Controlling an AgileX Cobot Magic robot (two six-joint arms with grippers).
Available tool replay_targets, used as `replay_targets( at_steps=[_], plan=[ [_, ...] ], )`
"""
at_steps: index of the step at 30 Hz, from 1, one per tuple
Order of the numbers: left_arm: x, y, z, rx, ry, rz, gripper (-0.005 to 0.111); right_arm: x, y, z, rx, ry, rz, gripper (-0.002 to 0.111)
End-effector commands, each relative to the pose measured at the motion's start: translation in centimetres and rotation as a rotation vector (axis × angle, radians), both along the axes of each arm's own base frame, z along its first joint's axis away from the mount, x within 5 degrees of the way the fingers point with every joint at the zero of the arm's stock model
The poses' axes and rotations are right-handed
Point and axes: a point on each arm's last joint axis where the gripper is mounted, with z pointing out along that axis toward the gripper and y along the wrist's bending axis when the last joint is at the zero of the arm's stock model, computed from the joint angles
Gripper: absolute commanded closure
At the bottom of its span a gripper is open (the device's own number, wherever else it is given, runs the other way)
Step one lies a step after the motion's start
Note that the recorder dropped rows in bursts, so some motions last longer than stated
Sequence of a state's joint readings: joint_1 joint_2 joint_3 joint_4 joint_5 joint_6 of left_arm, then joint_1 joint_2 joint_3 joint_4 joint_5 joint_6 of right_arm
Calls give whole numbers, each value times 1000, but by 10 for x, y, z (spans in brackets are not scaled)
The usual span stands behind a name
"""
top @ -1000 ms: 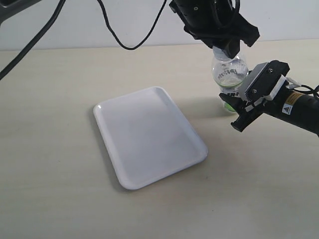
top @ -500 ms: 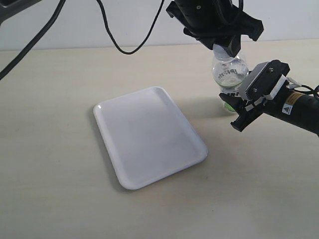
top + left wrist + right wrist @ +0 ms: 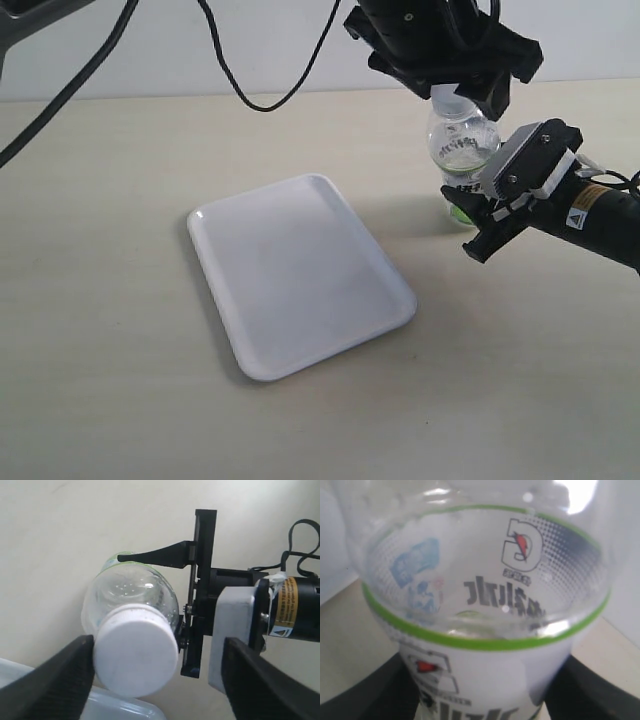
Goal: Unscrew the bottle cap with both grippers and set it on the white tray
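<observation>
Left gripper (image 3: pixel 158 647) sits over the bottle cap (image 3: pixel 136 656) with its fingers apart; one touches the cap, one does not. Right gripper (image 3: pixel 468 215) hugs the bottle (image 3: pixel 460 150) tight, upper right in my outside view. I think we are mid-unscrew, so next I must pinch the cap and twist. The white tray (image 3: pixel 300 260) lies mid-frame. On the bottle, the label shows a G with a red bolt and dark Korean letters.
</observation>
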State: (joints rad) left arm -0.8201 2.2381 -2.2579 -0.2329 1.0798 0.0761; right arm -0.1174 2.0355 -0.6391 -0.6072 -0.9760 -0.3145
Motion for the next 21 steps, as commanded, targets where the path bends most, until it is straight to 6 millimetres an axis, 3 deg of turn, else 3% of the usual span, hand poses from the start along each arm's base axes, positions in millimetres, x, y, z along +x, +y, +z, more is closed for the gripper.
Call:
replay_targets(
  at_steps=[1, 5, 8, 15, 21],
  plan=[
    [-5, 4, 24, -25, -105, -57, 38, -4, -3, -12, -35, 101, -15, 108],
    [-6, 17, 48, 46, -283, -157, 38, -4, -3, -12, -36, 101, -13, 108],
    [-12, 23, 55, 136, -394, -355, 38, -5, -3, -13, -43, 108, -2, 108],
    [-21, 28, 53, 327, -598, -832, 38, -6, -3, -14, -51, 119, -3, 108],
    [-17, 22, 45, 357, -678, -952, 38, -6, -3, -14, -53, 118, -2, 108]
  ],
)
